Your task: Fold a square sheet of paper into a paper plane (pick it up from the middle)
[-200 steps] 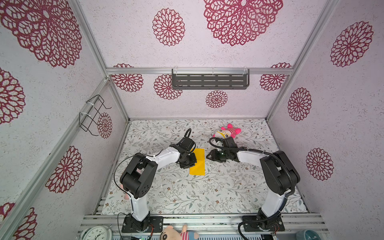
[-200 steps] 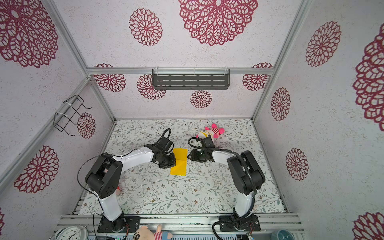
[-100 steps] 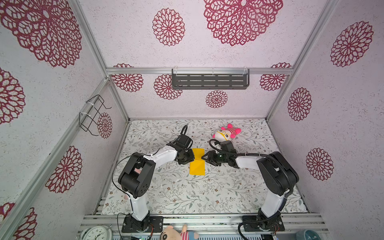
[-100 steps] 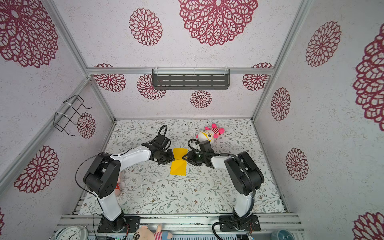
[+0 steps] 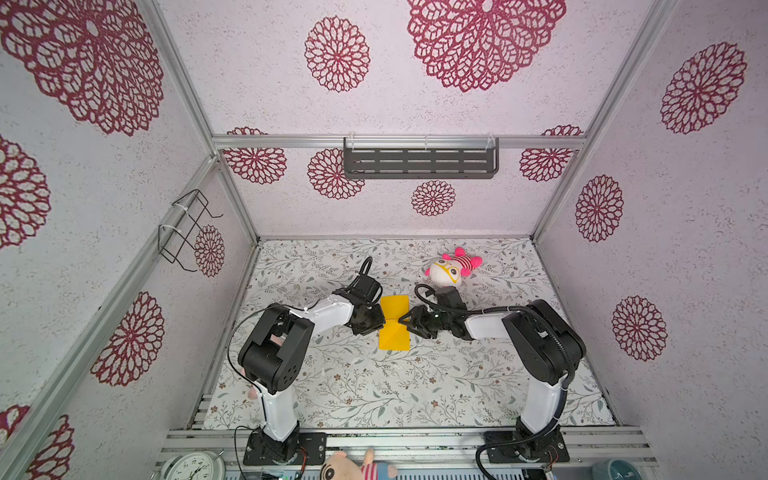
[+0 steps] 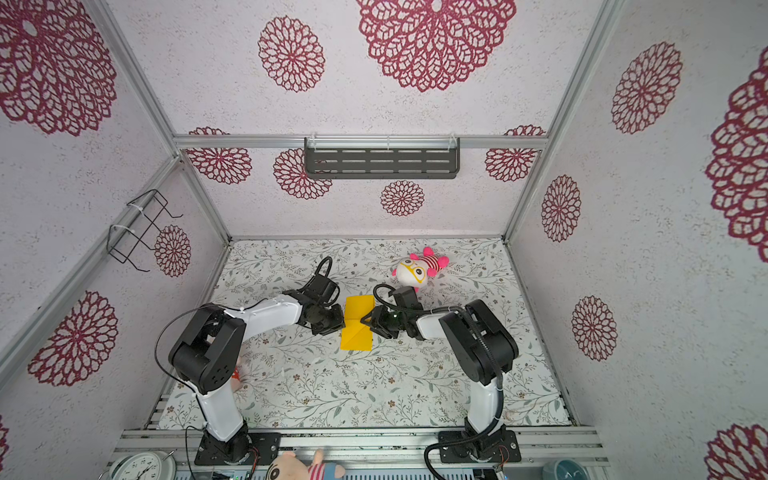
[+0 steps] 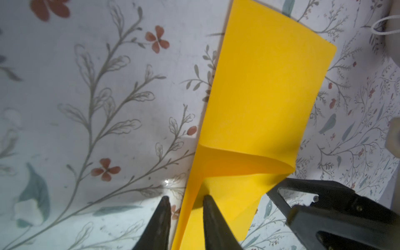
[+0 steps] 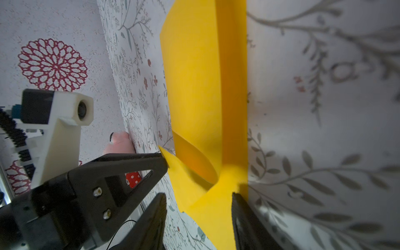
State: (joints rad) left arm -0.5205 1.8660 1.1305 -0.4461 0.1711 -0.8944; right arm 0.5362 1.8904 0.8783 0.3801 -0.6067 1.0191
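The square sheet of paper is yellow-orange, folded into a narrow strip and buckled up at its middle, on the floral table centre. A paper plane is not in view. My left gripper is at the strip's left edge, at mid-length. In the left wrist view it is open, and the sheet's raised edge runs between its fingertips. My right gripper faces it at the right edge. It is half open around the lifted sheet.
A pink-and-white plush toy lies behind the right gripper. A dark shelf hangs on the back wall and a wire basket on the left wall. A clock and another plush sit at the front rail.
The right gripper has moved left up to the paper's right edge. The left gripper has shifted to the left edge and opened slightly. The strip now buckles at its middle.
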